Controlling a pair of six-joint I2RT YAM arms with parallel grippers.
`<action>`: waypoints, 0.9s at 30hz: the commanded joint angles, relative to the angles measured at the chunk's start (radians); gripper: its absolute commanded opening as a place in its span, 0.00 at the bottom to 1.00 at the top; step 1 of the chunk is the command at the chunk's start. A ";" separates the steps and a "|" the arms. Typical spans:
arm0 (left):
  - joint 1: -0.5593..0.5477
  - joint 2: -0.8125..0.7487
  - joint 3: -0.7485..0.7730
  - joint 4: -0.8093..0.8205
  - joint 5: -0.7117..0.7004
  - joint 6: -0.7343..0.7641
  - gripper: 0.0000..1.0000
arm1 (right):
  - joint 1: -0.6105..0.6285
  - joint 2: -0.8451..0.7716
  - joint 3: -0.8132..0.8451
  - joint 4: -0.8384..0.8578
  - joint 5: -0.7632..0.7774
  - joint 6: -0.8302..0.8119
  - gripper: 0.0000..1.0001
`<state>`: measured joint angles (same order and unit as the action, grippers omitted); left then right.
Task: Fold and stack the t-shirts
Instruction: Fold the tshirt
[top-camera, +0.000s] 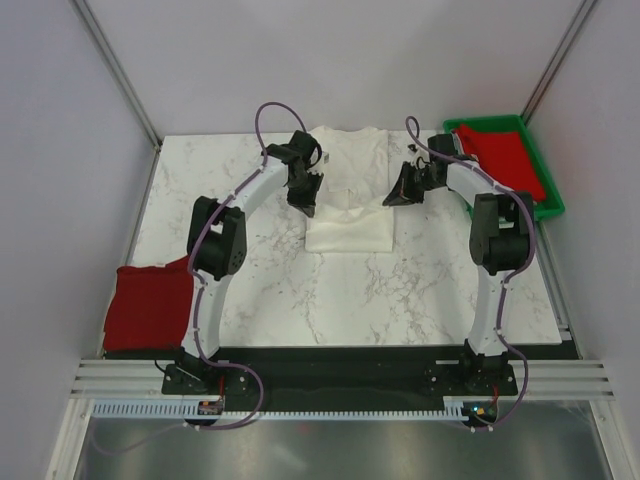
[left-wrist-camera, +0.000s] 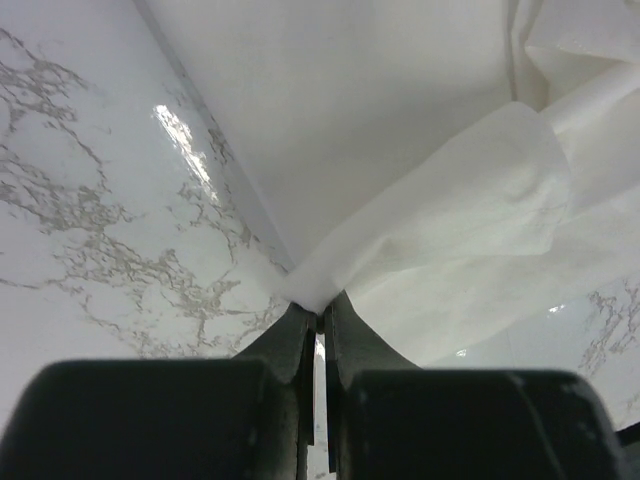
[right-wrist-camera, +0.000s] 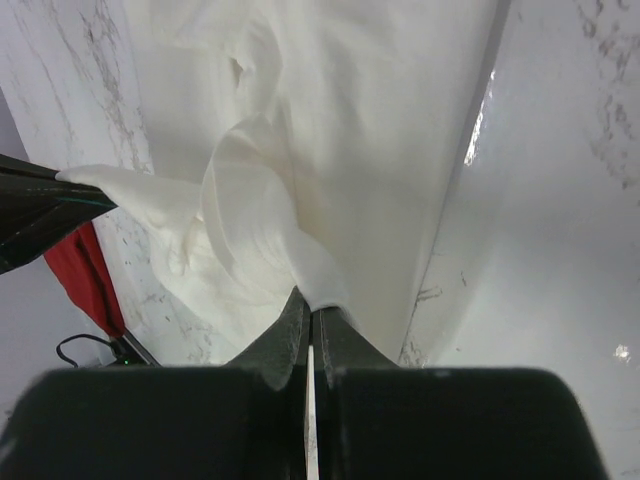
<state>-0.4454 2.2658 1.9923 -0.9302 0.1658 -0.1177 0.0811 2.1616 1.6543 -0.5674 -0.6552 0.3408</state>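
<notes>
A white t-shirt (top-camera: 348, 205) lies on the marble table at the back centre. My left gripper (top-camera: 308, 196) is shut on its left edge, the cloth pinched at the tips (left-wrist-camera: 318, 300) and lifted a little. My right gripper (top-camera: 397, 193) is shut on its right edge, cloth pinched at the tips (right-wrist-camera: 312, 305). A folded red t-shirt (top-camera: 148, 305) lies at the table's left front edge. More red cloth (top-camera: 505, 155) lies in the green tray (top-camera: 548, 195) at the back right.
Grey walls and metal posts enclose the table on three sides. The arm bases sit on a black strip (top-camera: 330, 365) at the near edge. The left gripper's black fingers (right-wrist-camera: 40, 205) show at the left of the right wrist view.
</notes>
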 joint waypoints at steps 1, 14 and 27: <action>0.007 0.021 0.071 0.021 -0.040 0.046 0.02 | 0.003 0.030 0.073 0.049 0.005 -0.013 0.00; 0.010 -0.162 -0.010 0.013 -0.253 0.047 0.83 | -0.036 -0.091 0.047 0.034 -0.018 -0.042 0.57; 0.054 -0.319 -0.512 0.080 0.383 -0.261 0.76 | -0.070 -0.258 -0.367 0.001 -0.136 -0.003 0.55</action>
<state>-0.3923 1.9045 1.5620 -0.9192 0.3370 -0.2359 0.0025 1.9121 1.3312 -0.5758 -0.7334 0.3191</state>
